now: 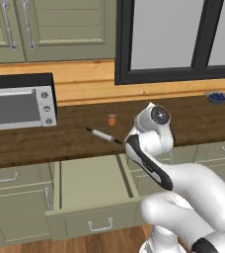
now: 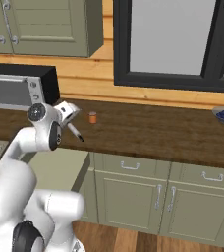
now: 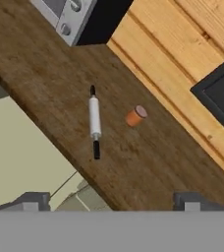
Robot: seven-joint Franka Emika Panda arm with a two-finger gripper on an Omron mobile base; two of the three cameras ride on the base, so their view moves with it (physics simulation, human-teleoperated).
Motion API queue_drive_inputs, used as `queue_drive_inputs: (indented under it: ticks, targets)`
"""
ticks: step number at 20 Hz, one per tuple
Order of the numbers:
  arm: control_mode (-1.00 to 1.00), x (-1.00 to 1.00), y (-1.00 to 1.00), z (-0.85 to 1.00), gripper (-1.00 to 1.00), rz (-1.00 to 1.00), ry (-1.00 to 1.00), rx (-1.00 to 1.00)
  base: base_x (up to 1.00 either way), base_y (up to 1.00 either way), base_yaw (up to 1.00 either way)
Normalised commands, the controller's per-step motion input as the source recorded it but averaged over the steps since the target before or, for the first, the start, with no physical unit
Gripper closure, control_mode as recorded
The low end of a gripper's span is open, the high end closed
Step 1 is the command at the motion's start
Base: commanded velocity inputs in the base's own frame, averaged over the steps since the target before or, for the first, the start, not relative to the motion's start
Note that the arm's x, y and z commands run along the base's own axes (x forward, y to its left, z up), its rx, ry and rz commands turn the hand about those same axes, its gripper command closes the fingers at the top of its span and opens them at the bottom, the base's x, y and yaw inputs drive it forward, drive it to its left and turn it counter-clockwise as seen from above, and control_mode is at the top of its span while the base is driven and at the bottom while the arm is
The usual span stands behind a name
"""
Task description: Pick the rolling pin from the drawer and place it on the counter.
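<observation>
We saw rolling pin point(image 3: 95, 119) on counter point(image 3: 153, 162), jar point(image 3: 135, 116) at 3 o'clock; jaws wide, empty; pin could roll into drawer point(image 1: 92, 183).

White rolling pin point(image 3: 95, 118) w/ black handles, dk brown wood-grain counter point(image 3: 45, 83), olive drawer point(image 1: 92, 221), orange-brown jar point(image 3: 135, 116).

Flat, even rendered light, bright throughout, without glare; the slim white rolling pin point(image 3: 95, 119) casts hardly any shadow on the dark brown wood-grain surface point(image 3: 148, 162); edges slightly soft and pixelated
</observation>
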Motion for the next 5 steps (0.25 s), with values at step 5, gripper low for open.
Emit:
queue_drive_inputs:
  ticks: [5]
  targets:
    - [-1.0, -1.0, 0.0, 0.72, -1.0, 0.0, -0.02, 0.0, 0.0, 0.0, 0.0]
